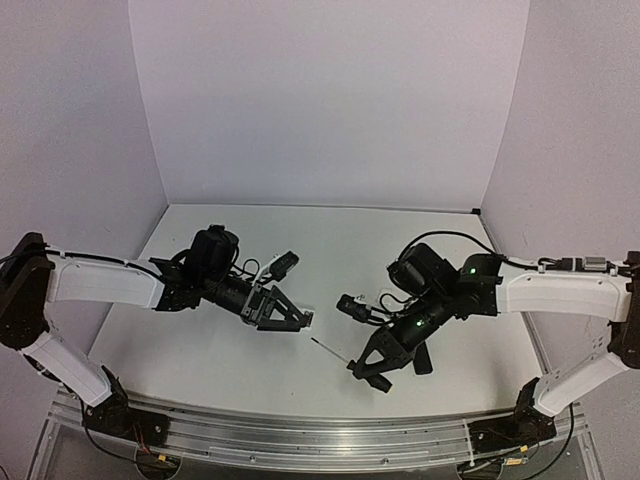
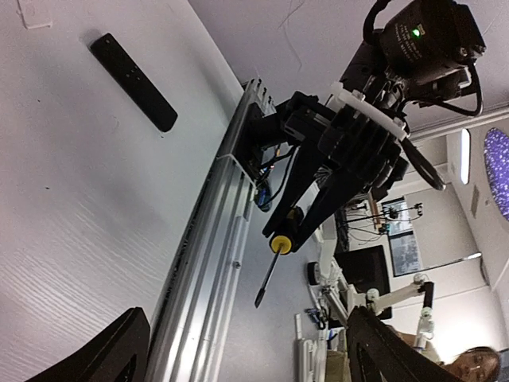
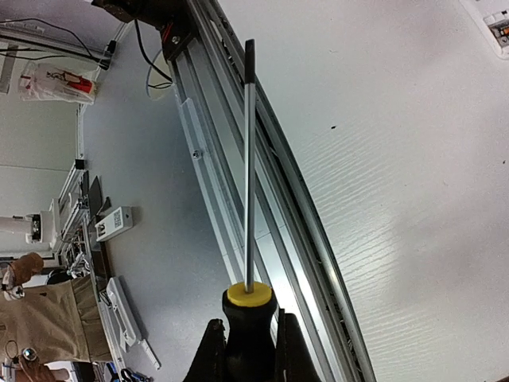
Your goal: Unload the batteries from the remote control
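Note:
My right gripper [image 1: 366, 368] is shut on the black-and-yellow handle of a screwdriver [image 3: 249, 159], whose shaft points toward my left gripper [image 1: 290, 318]. The left wrist view shows the screwdriver [image 2: 266, 274] hanging in the air over the front rail. In that view my left gripper [image 2: 246, 338] is open, with nothing between its fingers. A white piece with small dark marks, apparently the remote control [image 3: 497, 20], lies at the top right corner of the right wrist view. A small white bit [image 1: 304, 319] shows at my left fingertips. The batteries are out of view.
A slim black remote [image 2: 131, 70] lies on the white table beyond the right arm, with a small white flat piece [image 2: 36, 12] farther off. The aluminium rail [image 1: 300, 425] runs along the near table edge. Purple walls enclose the table.

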`<control>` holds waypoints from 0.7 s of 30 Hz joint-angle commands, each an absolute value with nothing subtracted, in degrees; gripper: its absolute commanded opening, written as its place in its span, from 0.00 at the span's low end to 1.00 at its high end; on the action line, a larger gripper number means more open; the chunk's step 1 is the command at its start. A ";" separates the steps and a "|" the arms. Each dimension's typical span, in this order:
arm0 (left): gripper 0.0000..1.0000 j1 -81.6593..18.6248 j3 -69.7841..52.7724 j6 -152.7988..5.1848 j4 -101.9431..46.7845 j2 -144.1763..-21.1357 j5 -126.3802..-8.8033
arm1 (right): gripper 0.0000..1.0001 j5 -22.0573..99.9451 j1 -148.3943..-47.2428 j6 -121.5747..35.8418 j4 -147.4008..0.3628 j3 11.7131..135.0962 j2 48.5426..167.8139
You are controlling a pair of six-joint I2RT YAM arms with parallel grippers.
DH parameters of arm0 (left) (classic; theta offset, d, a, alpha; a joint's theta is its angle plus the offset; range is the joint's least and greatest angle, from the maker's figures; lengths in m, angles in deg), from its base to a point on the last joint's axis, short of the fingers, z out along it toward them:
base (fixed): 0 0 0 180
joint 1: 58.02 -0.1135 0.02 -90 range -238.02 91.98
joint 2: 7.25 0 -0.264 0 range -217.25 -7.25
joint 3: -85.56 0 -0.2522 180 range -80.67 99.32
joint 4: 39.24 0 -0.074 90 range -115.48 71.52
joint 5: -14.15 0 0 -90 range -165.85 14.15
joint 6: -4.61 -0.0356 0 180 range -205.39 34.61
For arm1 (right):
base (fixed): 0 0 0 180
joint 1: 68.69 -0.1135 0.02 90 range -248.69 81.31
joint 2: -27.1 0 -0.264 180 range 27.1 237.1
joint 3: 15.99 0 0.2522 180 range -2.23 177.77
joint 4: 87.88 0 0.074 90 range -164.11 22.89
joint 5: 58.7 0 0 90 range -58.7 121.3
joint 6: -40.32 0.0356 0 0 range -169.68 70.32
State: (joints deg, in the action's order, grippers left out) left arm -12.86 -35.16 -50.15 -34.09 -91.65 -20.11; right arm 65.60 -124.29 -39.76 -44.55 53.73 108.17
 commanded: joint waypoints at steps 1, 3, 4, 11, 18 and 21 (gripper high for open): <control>0.79 -12.40 -31.79 -46.84 -41.32 -94.42 -13.11 | 0.00 69.30 -124.50 -44.02 -45.02 56.41 106.39; 0.72 -12.17 -31.70 -44.38 -42.13 -95.56 -11.72 | 0.00 68.82 -124.50 -44.53 -45.02 56.56 106.29; 0.69 -11.88 -31.86 -43.30 -42.98 -95.86 -11.44 | 0.00 68.50 -124.51 -44.72 -45.02 56.66 106.39; 0.55 -9.95 -30.52 -40.17 -43.27 -98.46 -10.60 | 0.00 67.81 -124.60 -45.47 -45.08 57.72 107.42; 0.35 -9.21 -29.90 -38.11 -45.04 -99.77 -8.98 | 0.00 67.73 -124.74 -45.61 -45.05 58.77 108.88; 0.17 -8.93 -30.06 -37.14 -45.44 -99.88 -8.72 | 0.00 67.43 -124.77 -45.80 -45.03 58.89 108.97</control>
State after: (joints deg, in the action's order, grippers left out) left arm -9.42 -32.32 -38.93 -42.37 -99.52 -10.72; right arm 66.77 -124.37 -44.56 -44.54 56.47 108.47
